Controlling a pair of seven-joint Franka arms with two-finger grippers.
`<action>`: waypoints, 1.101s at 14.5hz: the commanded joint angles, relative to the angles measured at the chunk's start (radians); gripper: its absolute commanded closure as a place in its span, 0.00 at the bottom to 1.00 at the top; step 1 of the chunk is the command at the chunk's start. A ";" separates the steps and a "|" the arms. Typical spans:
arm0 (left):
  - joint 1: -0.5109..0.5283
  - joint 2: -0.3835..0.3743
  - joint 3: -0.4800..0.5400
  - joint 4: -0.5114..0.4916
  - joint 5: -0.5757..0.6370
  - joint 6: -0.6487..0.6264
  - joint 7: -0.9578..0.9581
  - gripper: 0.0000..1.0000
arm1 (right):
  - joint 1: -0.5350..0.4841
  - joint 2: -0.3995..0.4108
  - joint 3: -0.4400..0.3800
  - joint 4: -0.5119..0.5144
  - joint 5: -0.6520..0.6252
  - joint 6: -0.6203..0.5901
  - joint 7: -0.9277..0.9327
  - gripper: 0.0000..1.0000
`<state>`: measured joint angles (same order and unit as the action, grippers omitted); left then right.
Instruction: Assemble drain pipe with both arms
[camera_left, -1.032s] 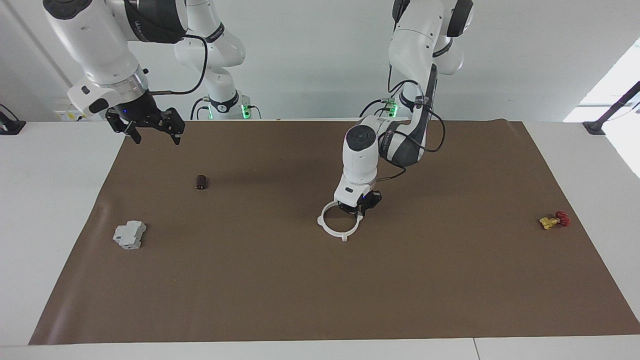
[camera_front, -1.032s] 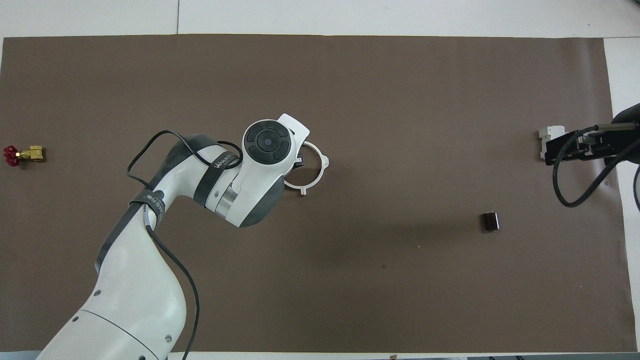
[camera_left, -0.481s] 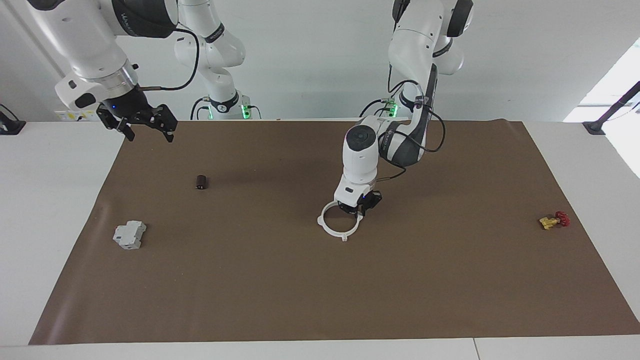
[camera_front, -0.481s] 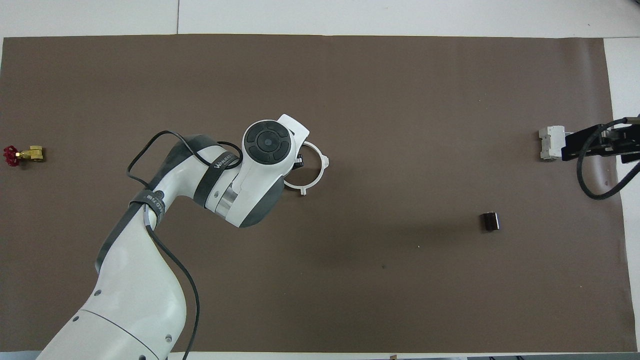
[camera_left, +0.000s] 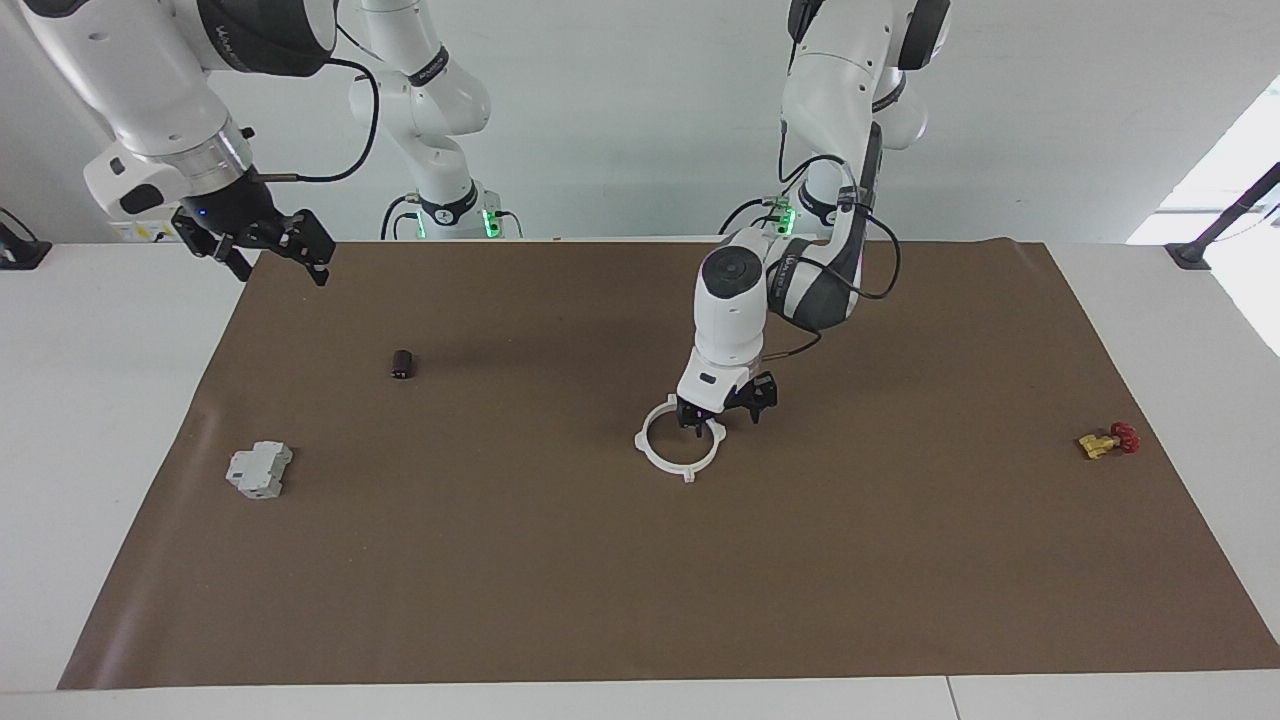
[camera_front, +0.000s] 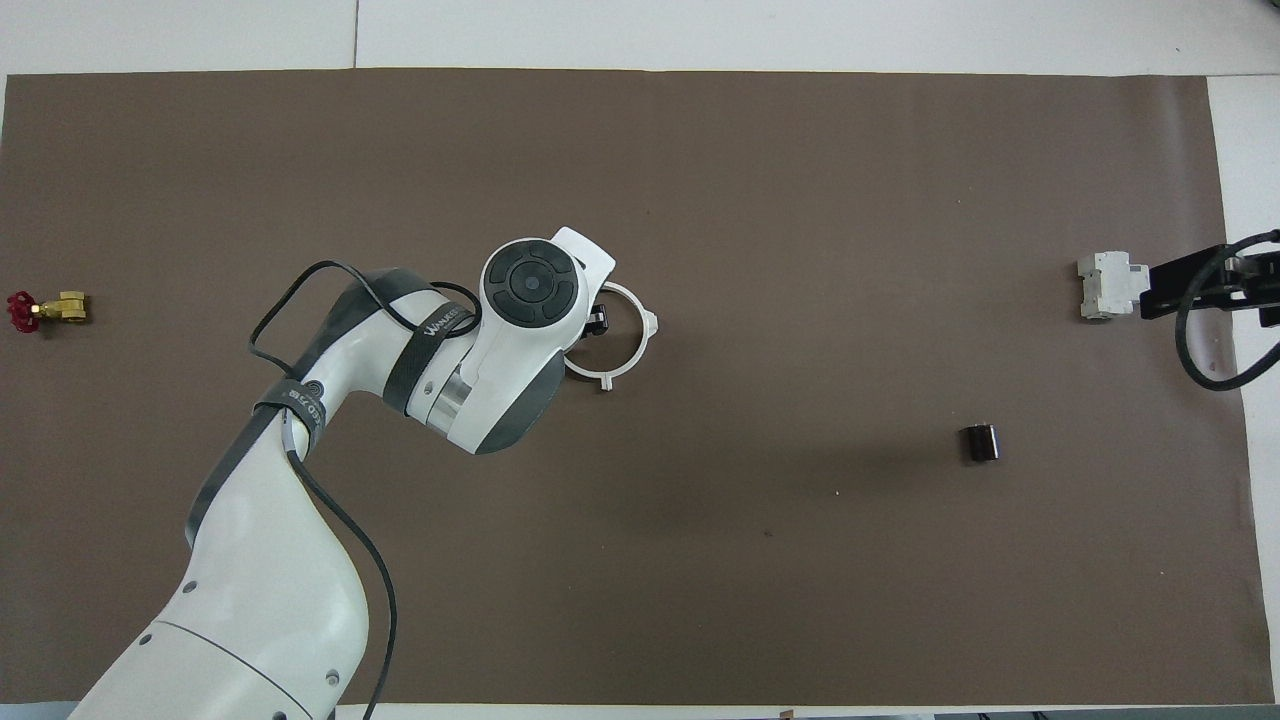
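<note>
The drain pipe (camera_left: 679, 467) lies flat on the brown mat as one white tabbed ring, near the table's middle; in the overhead view the drain pipe (camera_front: 644, 340) is partly covered by the left wrist. My left gripper (camera_left: 720, 418) hangs open just above the ring's edge nearer to the left arm's end, holding nothing. One of its black fingers (camera_front: 597, 320) peeks out from under the wrist. My right gripper (camera_left: 280, 268) is open and empty, raised in the air over the middle of the mat's edge at the right arm's end.
A grey blocky part (camera_left: 259, 470) and a small dark cylinder (camera_left: 402, 364) lie toward the right arm's end of the mat (camera_left: 900, 560). A small yellow-and-red valve (camera_left: 1108, 440) lies toward the left arm's end.
The left gripper opened, let go of the ring and lifted slightly. The right gripper drew up and outward toward its end of the table. The ring stayed put.
</note>
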<state>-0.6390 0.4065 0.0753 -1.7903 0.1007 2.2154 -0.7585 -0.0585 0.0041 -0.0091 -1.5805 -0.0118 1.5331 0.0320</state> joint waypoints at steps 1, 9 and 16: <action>0.074 -0.107 -0.003 -0.072 0.022 -0.014 0.040 0.00 | -0.015 0.014 0.009 0.020 0.018 -0.004 -0.029 0.00; 0.349 -0.296 -0.006 -0.205 0.007 -0.037 0.374 0.00 | -0.003 0.011 0.017 0.022 0.003 -0.002 -0.029 0.00; 0.585 -0.432 0.000 -0.196 -0.102 -0.158 0.729 0.00 | -0.003 0.011 0.018 0.022 0.006 0.007 -0.023 0.00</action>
<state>-0.0852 0.0471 0.0808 -1.9585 0.0177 2.1053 -0.0866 -0.0556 0.0083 0.0042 -1.5718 -0.0120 1.5346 0.0311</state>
